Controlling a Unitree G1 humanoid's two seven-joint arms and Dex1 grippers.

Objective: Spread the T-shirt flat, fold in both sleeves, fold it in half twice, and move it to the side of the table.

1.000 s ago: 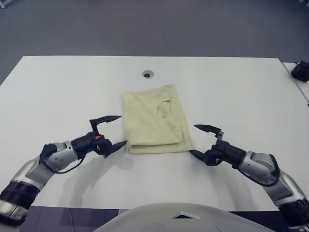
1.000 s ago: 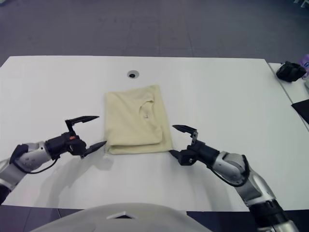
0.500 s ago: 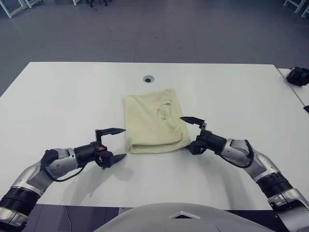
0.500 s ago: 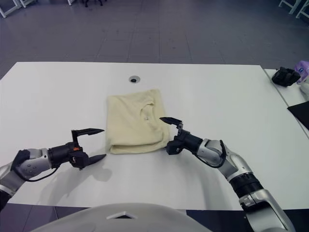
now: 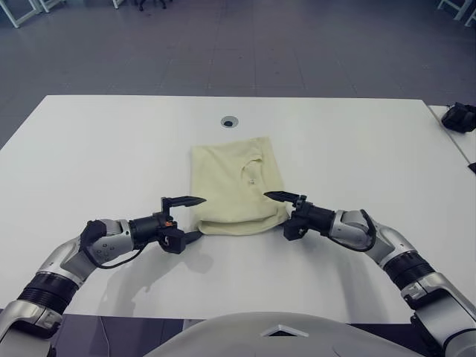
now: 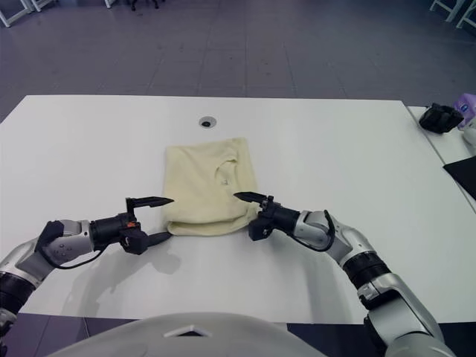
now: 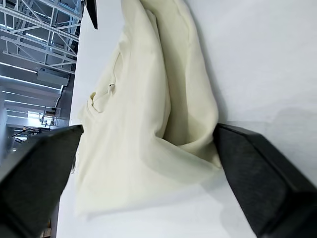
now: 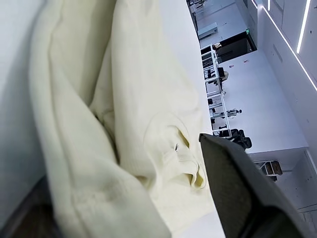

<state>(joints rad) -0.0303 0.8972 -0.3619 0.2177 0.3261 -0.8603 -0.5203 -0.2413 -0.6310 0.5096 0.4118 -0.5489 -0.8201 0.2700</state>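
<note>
Two hands open: left hand (image 5: 201, 216) just beside T-shirt's (image 5: 234, 178) near-left corner, right hand (image 5: 275, 216) straddling near-right corner. T-shirt mid-desk (image 5: 89, 149), sleeves in, layered rectangle. You likely have final half-fold and side move left.

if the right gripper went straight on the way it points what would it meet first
Probably the near right corner of the folded T-shirt, which sits between the open jaws of the right gripper.

A large lab or office-style hall: a white rectangular surface (image 5: 111, 149) with a round metal cable grommet (image 5: 228, 121) stands on grey floor (image 5: 223, 44), with metal shelving racks (image 7: 34, 25) and long ceiling strip lights (image 8: 302, 25) beyond.
</note>
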